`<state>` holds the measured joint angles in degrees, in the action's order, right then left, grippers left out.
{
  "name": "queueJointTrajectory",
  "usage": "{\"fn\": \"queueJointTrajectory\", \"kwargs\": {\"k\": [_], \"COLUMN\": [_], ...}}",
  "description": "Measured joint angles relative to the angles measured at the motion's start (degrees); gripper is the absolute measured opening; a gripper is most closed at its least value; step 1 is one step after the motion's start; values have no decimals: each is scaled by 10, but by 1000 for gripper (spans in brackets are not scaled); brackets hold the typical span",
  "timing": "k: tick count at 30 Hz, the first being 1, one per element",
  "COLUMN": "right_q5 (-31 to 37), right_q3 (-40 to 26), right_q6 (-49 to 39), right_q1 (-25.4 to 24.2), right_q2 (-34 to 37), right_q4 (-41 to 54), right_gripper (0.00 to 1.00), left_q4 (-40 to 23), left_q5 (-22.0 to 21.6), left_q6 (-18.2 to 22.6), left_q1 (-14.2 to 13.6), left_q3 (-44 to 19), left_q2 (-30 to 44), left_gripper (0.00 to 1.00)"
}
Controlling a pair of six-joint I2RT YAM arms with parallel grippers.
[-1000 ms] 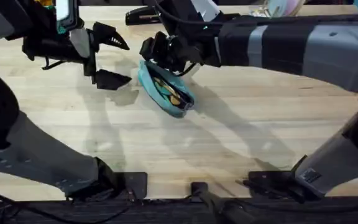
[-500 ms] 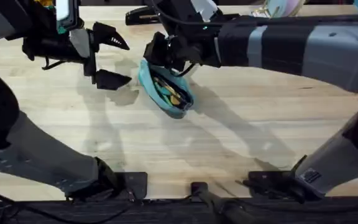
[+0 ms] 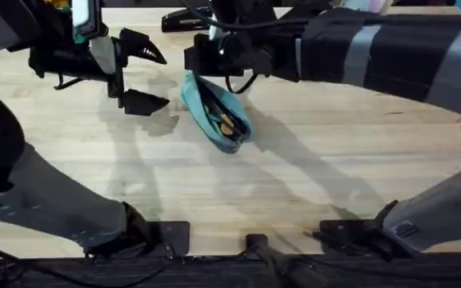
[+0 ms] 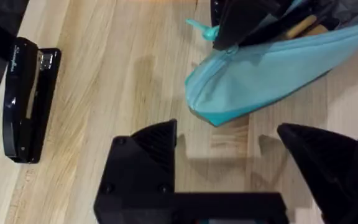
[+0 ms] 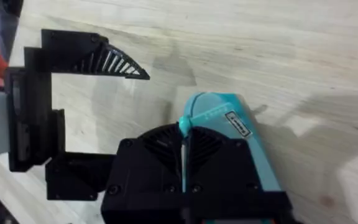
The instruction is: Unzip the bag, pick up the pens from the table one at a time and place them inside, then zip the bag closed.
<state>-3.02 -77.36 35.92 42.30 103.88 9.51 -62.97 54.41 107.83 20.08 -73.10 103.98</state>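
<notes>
At the far end of the bag (image 3: 217,113) my right pincer (image 5: 184,144) is clamped on the teal zipper tab (image 5: 185,127). Bag lies on the bench (image 3: 310,176) with its long axis diagonal, running from that pincer toward me, mouth gaping, pens (image 3: 224,122) inside. Left pincer (image 3: 138,78) hangs wide open just beside the bag's far end, holding nothing. Right wrist view shows the tab pinch; overhead hides it. Left wrist view adds a stapler (image 4: 25,99).

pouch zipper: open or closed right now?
Open along most of it: the overhead view shows the bag gaping, dark lining and pens inside. Right gripper is pinched on the zipper pull.
</notes>
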Motion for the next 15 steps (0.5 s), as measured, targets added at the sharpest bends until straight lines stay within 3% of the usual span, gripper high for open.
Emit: {"fn": "queueJointTrajectory", "kwargs": {"k": [15], "right_q5": [-11], "right_q3": [0], "right_q6": [-56], "right_q1": [11], "right_q2": [0], "right_q4": [5], "right_gripper": [31], "left_q4": [-22], "left_q5": [1], "left_q6": [0], "left_q1": [-1], "left_q3": [0], "left_q2": [0], "left_gripper": [993]}}
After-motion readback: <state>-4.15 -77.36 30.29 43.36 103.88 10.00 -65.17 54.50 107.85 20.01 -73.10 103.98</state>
